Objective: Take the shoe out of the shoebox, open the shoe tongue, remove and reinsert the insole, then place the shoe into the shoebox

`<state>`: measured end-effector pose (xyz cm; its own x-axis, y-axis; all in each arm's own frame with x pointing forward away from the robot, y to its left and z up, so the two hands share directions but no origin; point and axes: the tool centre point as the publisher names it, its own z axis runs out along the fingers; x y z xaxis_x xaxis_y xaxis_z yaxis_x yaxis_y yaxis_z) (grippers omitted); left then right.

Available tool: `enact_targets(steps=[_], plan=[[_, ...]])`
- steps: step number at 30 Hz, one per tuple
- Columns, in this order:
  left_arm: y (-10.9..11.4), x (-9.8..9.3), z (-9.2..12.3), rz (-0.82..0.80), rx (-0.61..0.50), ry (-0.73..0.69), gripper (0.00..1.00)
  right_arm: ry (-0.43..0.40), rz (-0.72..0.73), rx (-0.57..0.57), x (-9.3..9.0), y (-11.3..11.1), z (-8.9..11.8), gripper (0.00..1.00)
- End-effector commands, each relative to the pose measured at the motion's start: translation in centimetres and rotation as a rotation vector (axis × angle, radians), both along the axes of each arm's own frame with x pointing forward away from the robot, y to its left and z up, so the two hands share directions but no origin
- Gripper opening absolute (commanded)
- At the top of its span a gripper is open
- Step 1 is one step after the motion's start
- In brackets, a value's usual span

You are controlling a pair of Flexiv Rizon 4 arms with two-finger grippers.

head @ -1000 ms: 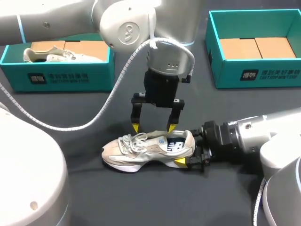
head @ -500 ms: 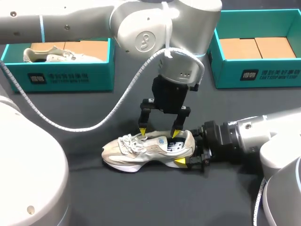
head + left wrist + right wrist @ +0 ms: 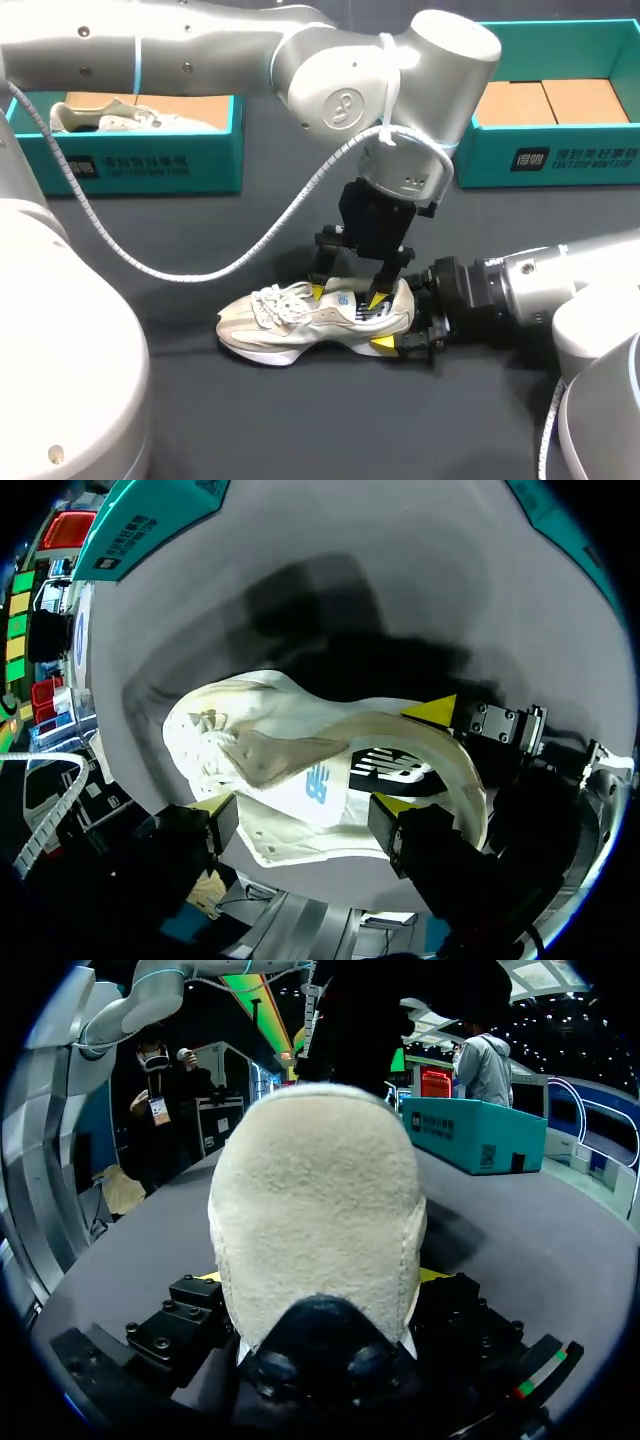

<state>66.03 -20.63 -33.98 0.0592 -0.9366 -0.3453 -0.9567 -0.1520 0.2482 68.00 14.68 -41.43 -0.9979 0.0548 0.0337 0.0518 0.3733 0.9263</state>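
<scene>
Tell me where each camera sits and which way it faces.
Head view: above and behind the robot, looking down on the table; left arm and right arm show.
Left wrist view: on the left wrist, looking past the left end effector onto the shoe.
Right wrist view: on the right wrist, facing the shoe's heel, held in the right end effector.
All three show the shoe.

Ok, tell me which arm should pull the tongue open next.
Left. Its open gripper hangs right over the shoe, with its tips on either side of the tongue. The right gripper is shut on the heel, likely steadying the shoe, so it isn't free.
</scene>
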Motion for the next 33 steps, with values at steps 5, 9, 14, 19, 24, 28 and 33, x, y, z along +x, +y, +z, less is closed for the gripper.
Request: enact_targets(steps=[5, 9, 14, 19, 24, 28, 33], plan=[[-1.0, -0.7, -1.2, 0.023, 0.068, -0.020, 0.71, 0.000, -0.001, -0.006, -0.2, 0.1, 0.0, 0.00], [-1.4, -0.4, -1.2, 0.028, 0.086, -0.048, 0.70, 0.000, -0.001, -0.006, -0.2, 0.1, 0.0, 0.00], [-1.6, 0.0, -1.4, 0.021, 0.121, -0.052, 0.74, 0.000, -0.001, -0.006, -0.2, 0.1, 0.0, 0.00], [-1.2, 0.0, -2.0, 0.021, 0.157, -0.026, 0.73, 0.000, -0.001, -0.006, -0.2, 0.1, 0.0, 0.00], [-0.1, -0.6, -1.9, 0.020, 0.173, -0.020, 0.70, 0.000, -0.001, -0.006, -0.2, 0.1, 0.0, 0.00], [0.8, -0.8, -1.9, 0.025, 0.180, -0.011, 0.65, 0.000, -0.001, -0.006, -0.2, 0.1, 0.0, 0.00], [1.5, -1.0, -2.0, 0.031, 0.184, -0.003, 0.63, 0.000, -0.001, -0.006, -0.2, 0.1, 0.0, 0.00]])
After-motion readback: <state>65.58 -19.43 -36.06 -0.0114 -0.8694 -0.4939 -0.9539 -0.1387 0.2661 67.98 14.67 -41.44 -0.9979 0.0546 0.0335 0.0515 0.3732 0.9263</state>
